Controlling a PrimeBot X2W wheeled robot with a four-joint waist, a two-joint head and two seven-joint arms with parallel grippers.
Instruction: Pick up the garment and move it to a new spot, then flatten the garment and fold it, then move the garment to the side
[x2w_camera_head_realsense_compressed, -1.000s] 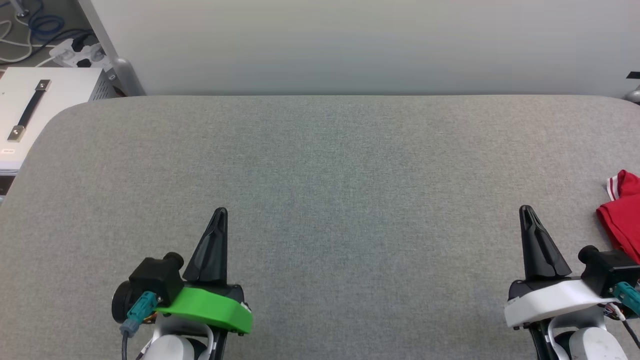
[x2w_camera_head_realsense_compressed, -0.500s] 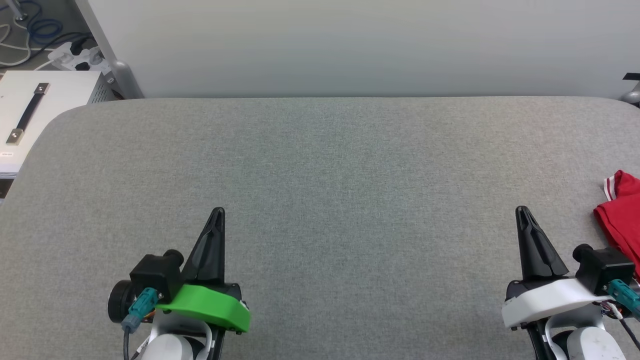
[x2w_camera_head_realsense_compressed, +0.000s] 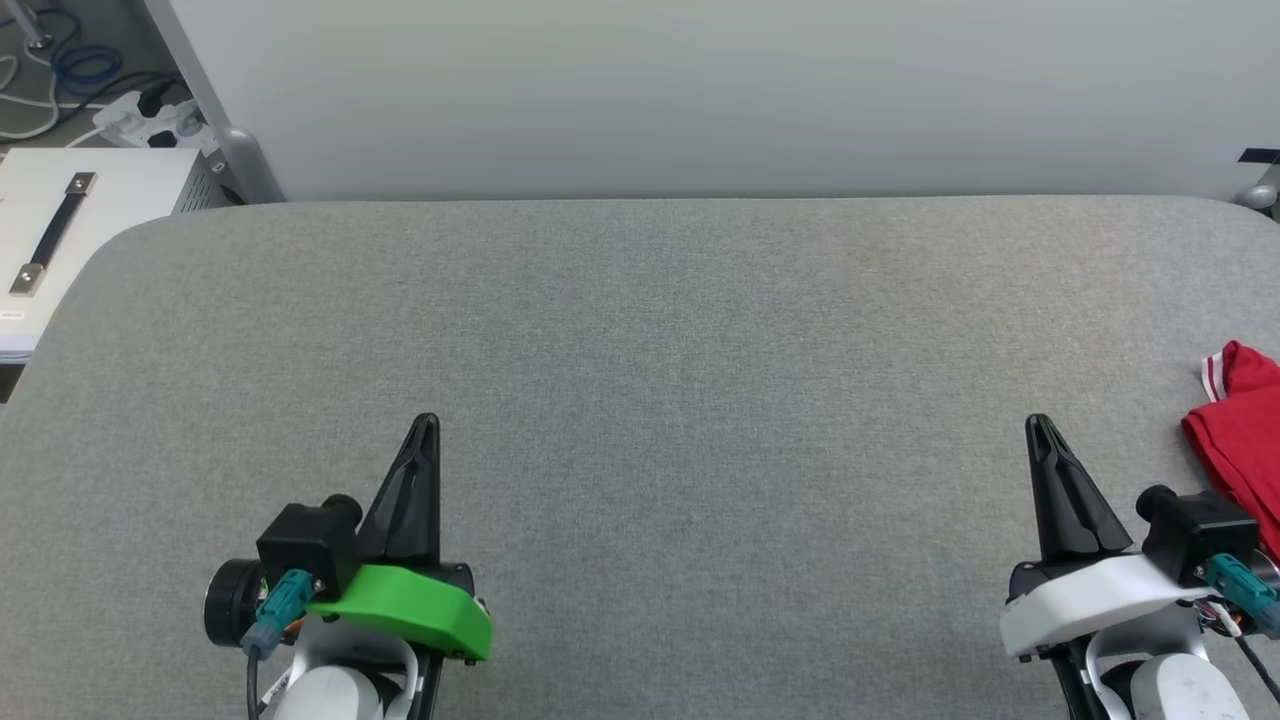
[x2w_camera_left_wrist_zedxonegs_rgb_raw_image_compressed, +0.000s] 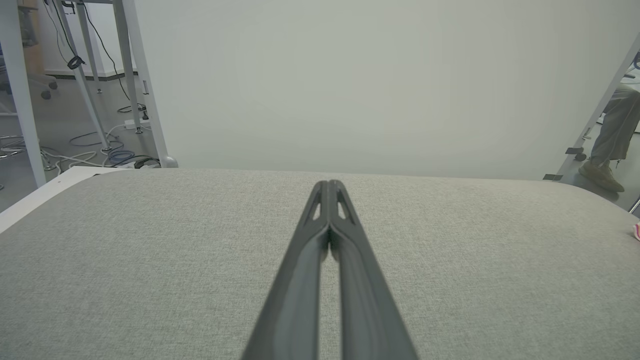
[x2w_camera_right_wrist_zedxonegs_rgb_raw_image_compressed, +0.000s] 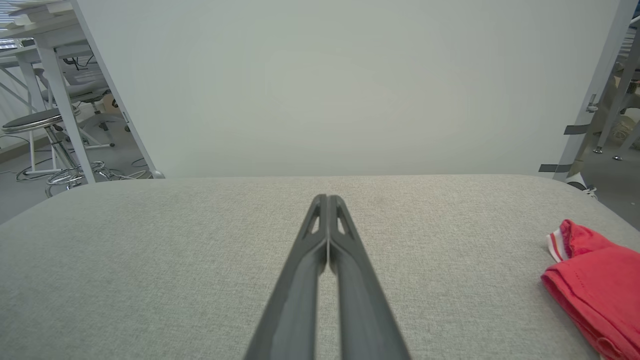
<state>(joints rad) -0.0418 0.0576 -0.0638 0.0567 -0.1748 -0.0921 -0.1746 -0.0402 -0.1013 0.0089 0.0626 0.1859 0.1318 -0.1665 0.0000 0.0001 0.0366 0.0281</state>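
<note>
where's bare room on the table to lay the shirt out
Free: the grey fabric tabletop between the left gripper and right gripper, back to the pale wall. Crowded: right edge, where the bunched red garment lies.

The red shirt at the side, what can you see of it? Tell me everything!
The shirt is soft red cloth, bunched up in a heap, with a red-and-white striped trim poking out at its far end. It lies on the grey fabric table near the right edge, partly cut off by the picture. The right end effector sits shut to its left, not touching it.
</note>
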